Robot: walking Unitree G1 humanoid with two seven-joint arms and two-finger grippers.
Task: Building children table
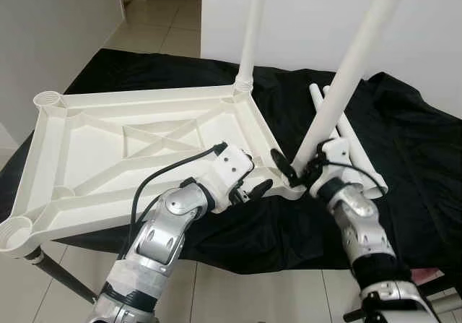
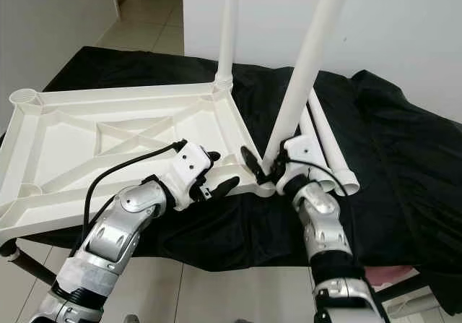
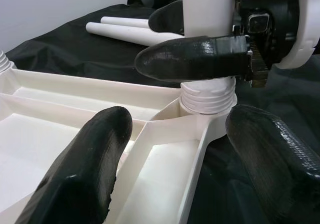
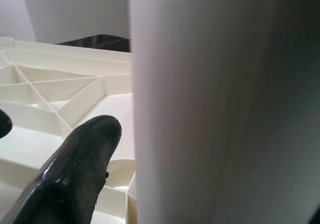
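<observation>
A white tabletop point(image 1: 108, 157) lies upside down on a black cloth point(image 1: 404, 171). One white leg point(image 1: 250, 41) stands screwed into its far right corner. My right gripper point(image 1: 297, 165) is open around a second leg point(image 1: 346, 70), which leans a little and whose foot sits in the threaded near right corner socket point(image 3: 207, 96). That leg point(image 4: 225, 103) presses against one finger point(image 4: 75, 174). My left gripper point(image 1: 258, 175) is open beside this corner, its fingers point(image 3: 85, 169) spread over the tabletop's rim and touching nothing. Two loose legs point(image 1: 350, 146) lie on the cloth behind.
Empty sockets show at the far left corner point(image 1: 48, 99) and near left corner point(image 1: 16, 233). The cloth-covered surface ends just before me, above tiled floor point(image 1: 238, 294). A dark support leg point(image 1: 61, 276) slants below the left edge. A white wall point(image 1: 310, 12) stands behind.
</observation>
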